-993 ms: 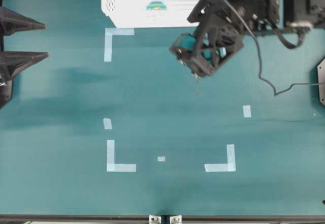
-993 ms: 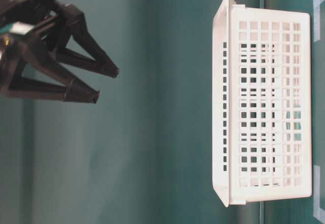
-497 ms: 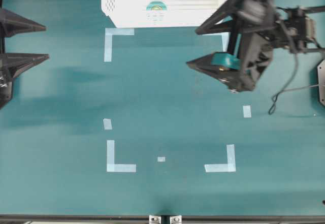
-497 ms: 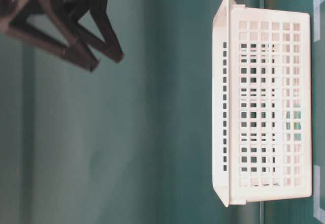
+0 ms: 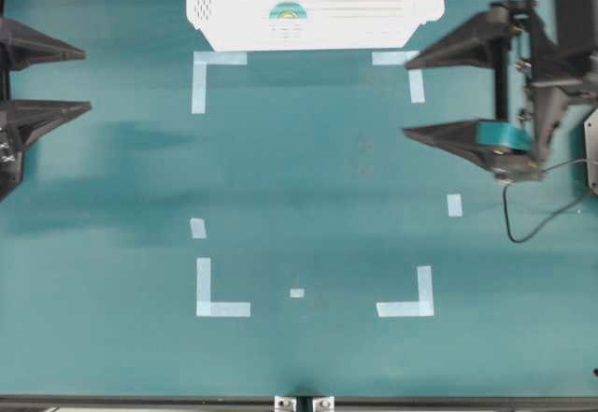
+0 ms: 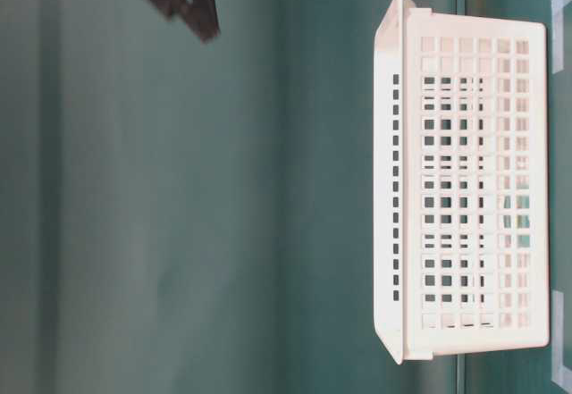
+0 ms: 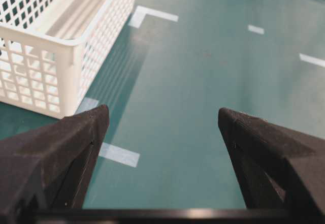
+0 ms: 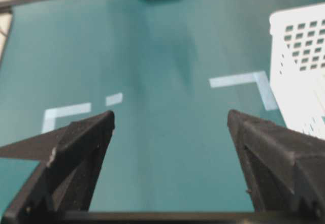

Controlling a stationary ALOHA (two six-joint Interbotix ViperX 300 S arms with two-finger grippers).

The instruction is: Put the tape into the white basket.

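Note:
The white basket (image 5: pixel 411 20) stands at the far edge of the green surface. The tape (image 5: pixel 288 10), a small teal roll, lies on its ridged bottom near the front wall. My right gripper (image 5: pixel 406 98) hangs open and empty to the right of the basket, its fingers pointing left. My left gripper (image 5: pixel 86 79) is open and empty at the left edge. The left wrist view has the basket's corner (image 7: pixel 76 46) beyond the open left gripper (image 7: pixel 162 112). In the right wrist view the basket (image 8: pixel 299 82) stands off to the right of the open right gripper (image 8: pixel 170 115).
Pale-blue corner marks (image 5: pixel 210 62) (image 5: pixel 220 295) (image 5: pixel 411 298) and short strips (image 5: pixel 454 205) are stuck to the surface. A black cable (image 5: pixel 523 225) loops below the right arm. In the table-level view one dark finger (image 6: pixel 192 1) shows at the top, left of the basket (image 6: pixel 393 188).
My right gripper has swung away from the basket's front to the right, fingers now pointing left. The tape stays in the basket. The left gripper has not moved.

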